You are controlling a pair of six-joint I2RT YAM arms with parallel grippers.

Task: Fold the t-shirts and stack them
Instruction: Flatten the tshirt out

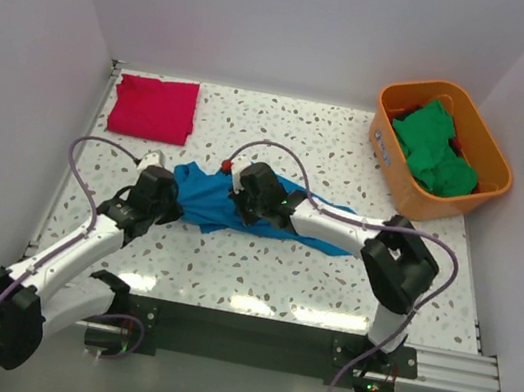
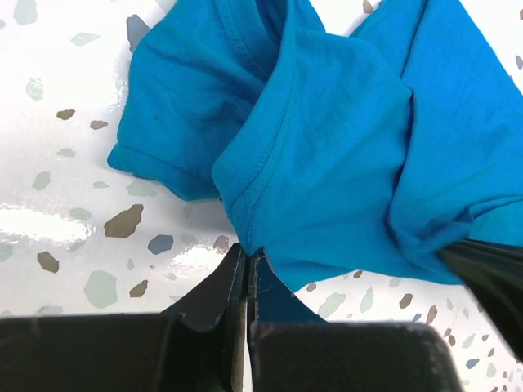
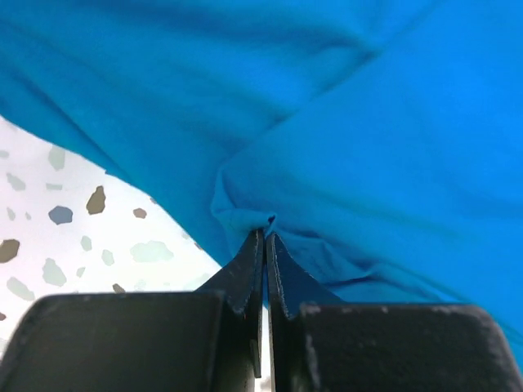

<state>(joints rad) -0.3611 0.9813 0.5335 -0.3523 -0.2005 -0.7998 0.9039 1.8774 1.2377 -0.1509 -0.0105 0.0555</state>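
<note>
The blue t-shirt point(image 1: 203, 196) lies crumpled on the speckled surface point(image 1: 260, 262), near the middle and a little toward the left, and both arms reach to it. The left gripper point(image 2: 248, 260) is at the left side of the shirt. Its jaws are together and clamped on the edge of the blue cloth, close to a stitched hem. From this point the cloth rises in a twisted fold. The right gripper point(image 3: 265, 241) is on the middle of the same shirt. Its jaws are also pressed together, and they pinch a small fold of the blue fabric between the tips. To the right of this gripper the rest of the shirt stretches flat along the surface, under the forearm.

The red t-shirt point(image 1: 154, 107) lies folded as a neat rectangle in the far left corner of the surface, well apart from the blue one. The green t-shirts point(image 1: 433, 145) lie in a loose heap inside the orange bin point(image 1: 414, 195), which stands at the far right corner.
</note>
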